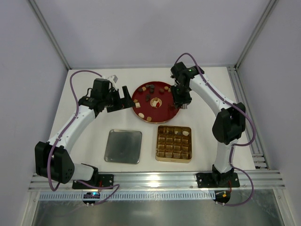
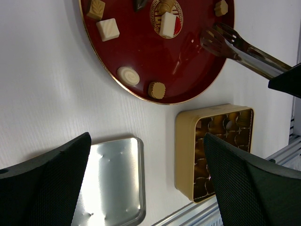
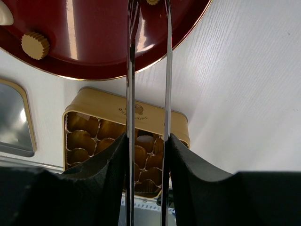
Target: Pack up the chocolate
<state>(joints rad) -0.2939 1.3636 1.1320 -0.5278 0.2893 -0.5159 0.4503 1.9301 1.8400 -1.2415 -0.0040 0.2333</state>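
1. Stock. Chocolate lies scattered on the red plate (image 2: 150, 56): among the pieces are a cream square piece (image 2: 107, 29), a cream swirl round (image 2: 128, 75) and a tan ridged round (image 2: 157, 90) near the rim. In the top view one pale piece (image 1: 186, 133) seems to sit in a corner cell of the gridded tin (image 2: 184, 141). Most cells look unfilled.
2. Tooling. The right gripper (image 3: 146, 141) is clamped on metal tongs (image 2: 244, 52), whose tips hang over the plate, slightly apart and apparently empty. The left gripper (image 2: 146, 141) stands wide apart with nothing between its fingers, beside the plate.
3. Hazard, slip. The blades are smooth and the pieces small. Too light a squeeze may drop a piece on the way to the tin.
4. Hazard, crush. Too hard a squeeze may mark a piece or make it shoot out sideways.
5. Hazard, tool shift. The tongs could twist in the fingers if the tips press on the plate.
6. Hazard, shove. A low approach may push pieces about or slide the plate.
7. Hazard, seating. A release off-centre could leave a piece tilted across a cell wall.
8. Hazard, contact. The two arms work close together over the plate.
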